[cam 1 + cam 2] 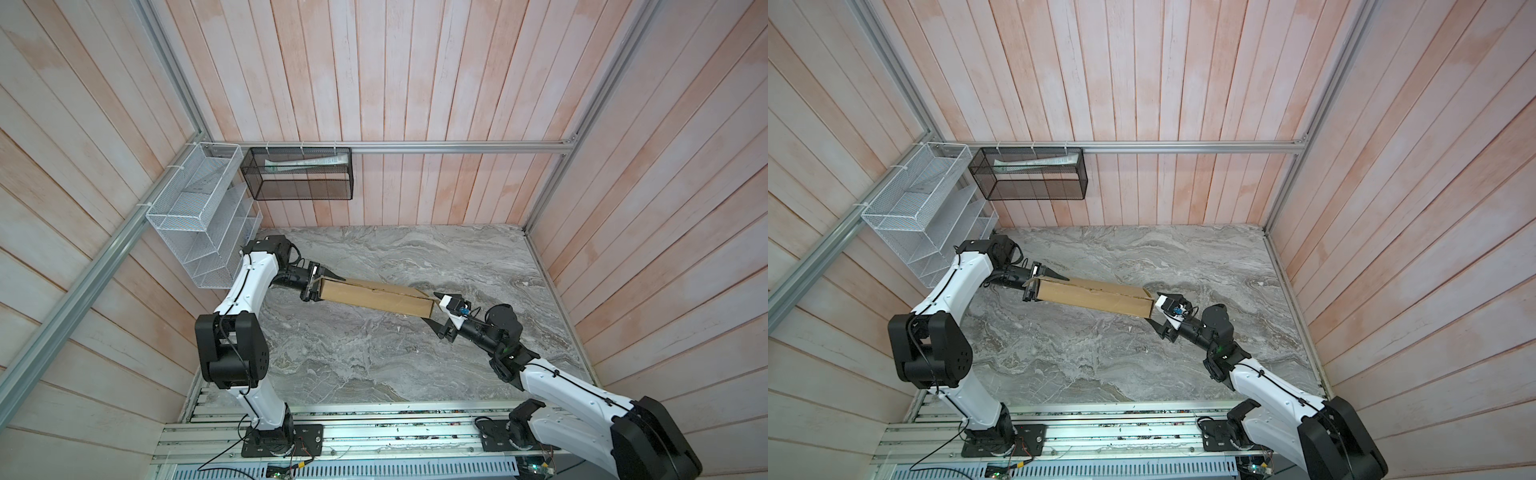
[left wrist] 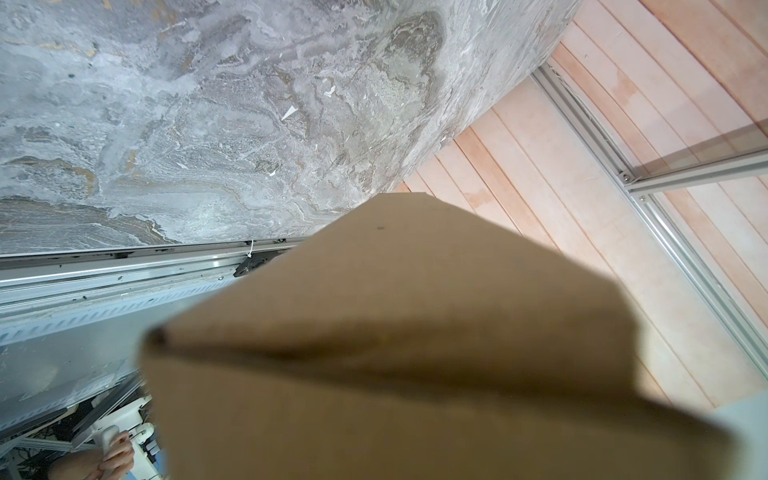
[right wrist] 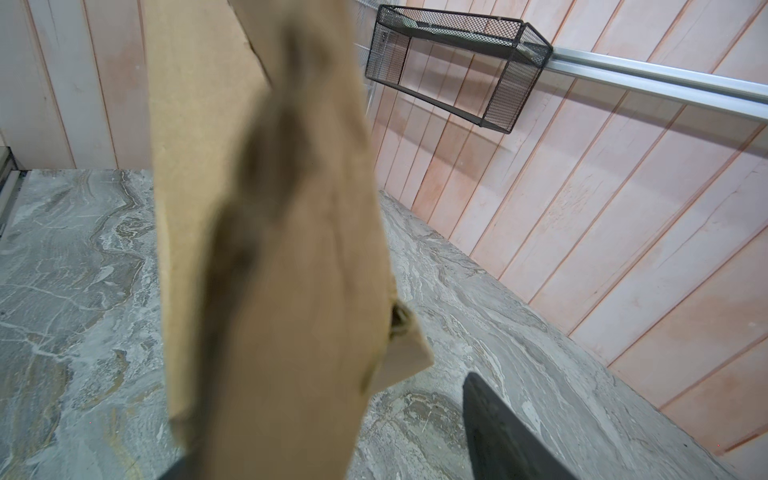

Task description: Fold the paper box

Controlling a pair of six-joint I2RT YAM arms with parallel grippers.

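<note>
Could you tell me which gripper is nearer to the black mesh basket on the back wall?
Left. The left gripper holds the paper box by the end in front of the black mesh basket; the right gripper is at the other end, farther right.

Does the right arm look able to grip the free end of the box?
Probably yes: the right gripper stands open around that end of the box, nothing between; the left gripper holds the other end.

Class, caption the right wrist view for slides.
Tan corrugated cardboard box looms close; grey marbled tabletop, black mesh basket behind.
</note>
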